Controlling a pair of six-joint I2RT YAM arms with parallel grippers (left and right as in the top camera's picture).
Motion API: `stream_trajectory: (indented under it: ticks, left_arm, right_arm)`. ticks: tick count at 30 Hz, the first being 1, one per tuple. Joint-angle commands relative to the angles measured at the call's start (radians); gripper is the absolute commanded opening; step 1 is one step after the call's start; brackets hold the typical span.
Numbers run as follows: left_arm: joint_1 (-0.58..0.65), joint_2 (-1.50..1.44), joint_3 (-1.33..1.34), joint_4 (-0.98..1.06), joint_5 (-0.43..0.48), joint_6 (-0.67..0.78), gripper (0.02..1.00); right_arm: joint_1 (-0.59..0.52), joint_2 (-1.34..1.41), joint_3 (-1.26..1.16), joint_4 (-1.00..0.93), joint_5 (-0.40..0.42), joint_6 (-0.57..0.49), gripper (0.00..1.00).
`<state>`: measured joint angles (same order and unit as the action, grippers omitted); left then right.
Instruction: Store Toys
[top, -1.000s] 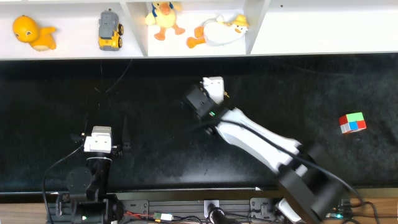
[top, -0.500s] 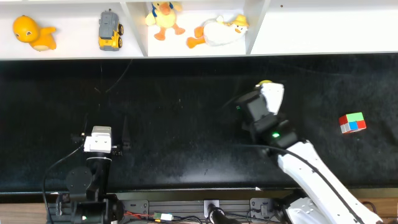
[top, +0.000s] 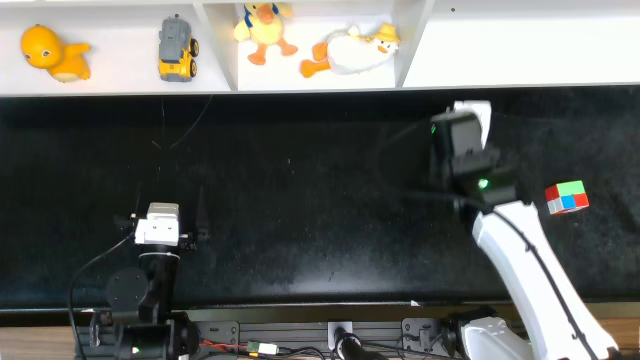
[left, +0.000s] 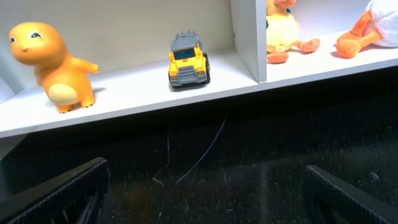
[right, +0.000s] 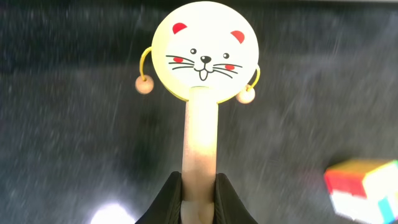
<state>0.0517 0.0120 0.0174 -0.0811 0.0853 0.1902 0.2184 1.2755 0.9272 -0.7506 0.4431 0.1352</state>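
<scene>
My right gripper (right: 199, 194) is shut on the wooden handle of a rattle drum (right: 205, 53). The drum has a pale yellow cat face and a bead on each side, and it hangs over the black mat. In the top view the right gripper (top: 462, 135) is right of centre, just below the white shelf (top: 500, 60). A coloured cube (top: 567, 197) (right: 364, 186) lies on the mat to its right. My left gripper (top: 160, 225) (left: 205, 202) is raised at the left, open and holding nothing, facing the shelf.
The shelf's compartments hold an orange figure (top: 52, 52) (left: 53, 65), a yellow toy truck (top: 177, 48) (left: 188, 59), a yellow duck plush (top: 264, 30) and a white duck plush (top: 350, 50). A divider (left: 245, 37) separates truck from plushes. The right compartment looks bare.
The right arm has swung from the mat's centre to the right with the rattle drum in its gripper, ending closer to the cube. The left arm stayed still.
</scene>
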Motion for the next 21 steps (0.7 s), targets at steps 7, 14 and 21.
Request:
stream_trajectory:
  ticks: [7, 14, 21]
  left_arm:
    - [-0.007, -0.009, -0.01, 0.005, -0.008, -0.012, 0.998]
    - [-0.007, -0.009, -0.01, 0.005, -0.008, -0.012, 0.998]
    - [-0.007, -0.009, -0.01, 0.005, -0.008, -0.012, 0.998]
  right_arm:
    - [-0.066, 0.232, 0.225, 0.18, -0.124, -0.264, 0.042]
    - [-0.1, 0.355, 0.295, 0.312, -0.188, -0.275, 0.04]
    - [-0.135, 0.456, 0.361, 0.338, -0.204, -0.274, 0.042]
